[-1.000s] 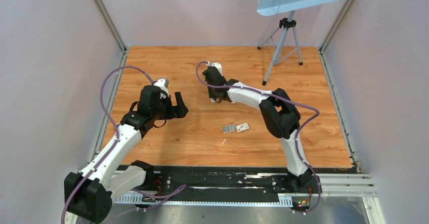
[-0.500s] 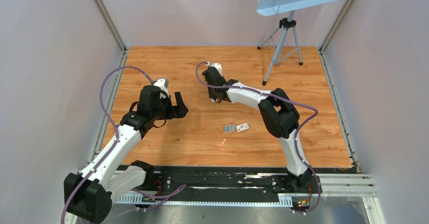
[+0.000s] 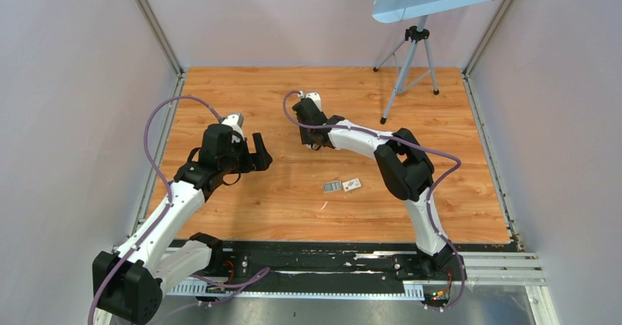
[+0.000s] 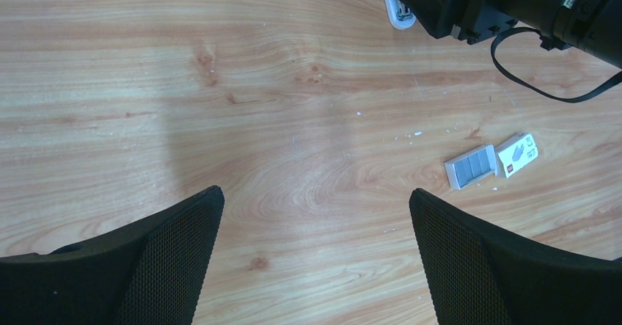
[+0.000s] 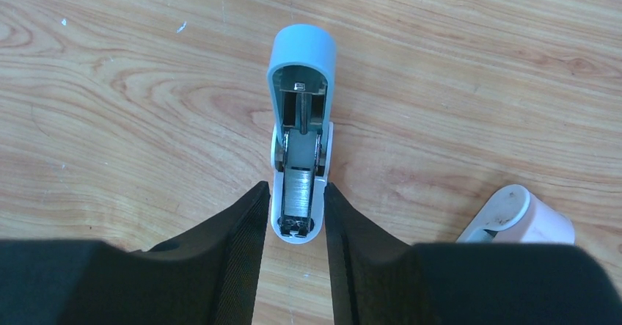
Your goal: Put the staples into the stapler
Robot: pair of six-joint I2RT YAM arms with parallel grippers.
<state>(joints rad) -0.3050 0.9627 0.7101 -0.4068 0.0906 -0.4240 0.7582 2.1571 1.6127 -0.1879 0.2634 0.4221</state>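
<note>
The stapler (image 5: 299, 127) lies flat on the wood, its pale blue lid swung open away from me and its white base near me. A silvery strip of staples (image 5: 298, 189) sits in its metal channel. My right gripper (image 5: 295, 187) straddles the white base. Its fingers stand narrowly open and close along both sides, with a sliver of gap on the left. More grey staples (image 4: 472, 166) lie in a small white tray (image 3: 332, 186) at mid-table. My left gripper (image 4: 315, 196) hovers wide open and empty above bare wood, left of that tray.
A white box sleeve (image 4: 518, 154) lies beside the tray. A small pink-and-white piece (image 5: 524, 221) rests just right of the right gripper. A tripod (image 3: 411, 68) stands at the far right. Walls close in the table's left, right and far sides.
The right arm has edged very slightly toward the far left. The left arm and the tray have not moved.
</note>
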